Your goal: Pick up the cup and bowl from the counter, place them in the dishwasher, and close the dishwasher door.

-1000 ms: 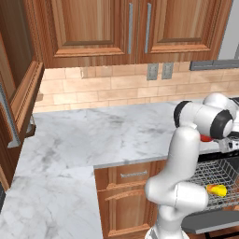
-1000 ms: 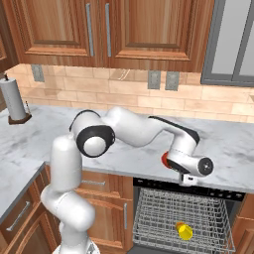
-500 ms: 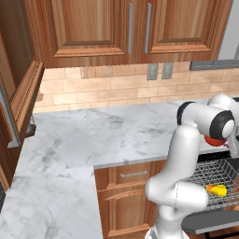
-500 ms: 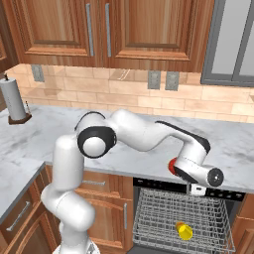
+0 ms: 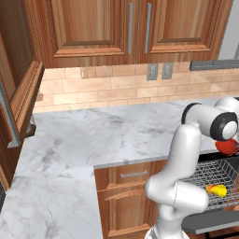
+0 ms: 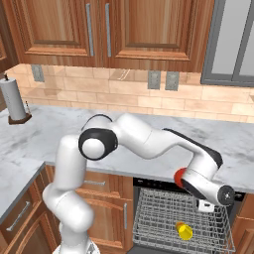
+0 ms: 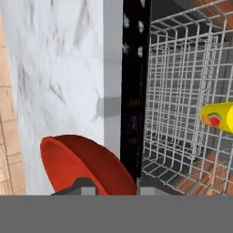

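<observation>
1. While the arm reaches out past the front edge of the counter [image 6: 59, 134], the gripper [image 7: 113, 190] sits at the bottom of the hand view with the bowl [image 7: 84, 164] right at its fingers; the jaws look clamped on the bowl's rim, though the fingertips themselves are mostly hidden by the bowl.
2. Seen from the right base view, the bowl [image 6: 179, 175] shows as a red patch tucked against the wrist, just above the back edge of the wire rack [image 6: 163, 223].
3. From the left base view the bowl [image 5: 228, 146] peeks out below the dark wrist joint, level with the counter [image 5: 93, 140] edge and above the rack [image 5: 210, 177].
4. Below and apart from the gripper, the cup [image 6: 184, 230] lies on its side on the rack floor, well clear of the bowl; the left base view shows the cup [image 5: 216, 190] likewise, and in the hand view the cup [image 7: 218, 117] lies far to the right of the bowl.
5. In the hand view the bowl hangs over the seam between the marble and the black top strip of the dishwasher [image 7: 134, 82].
</observation>
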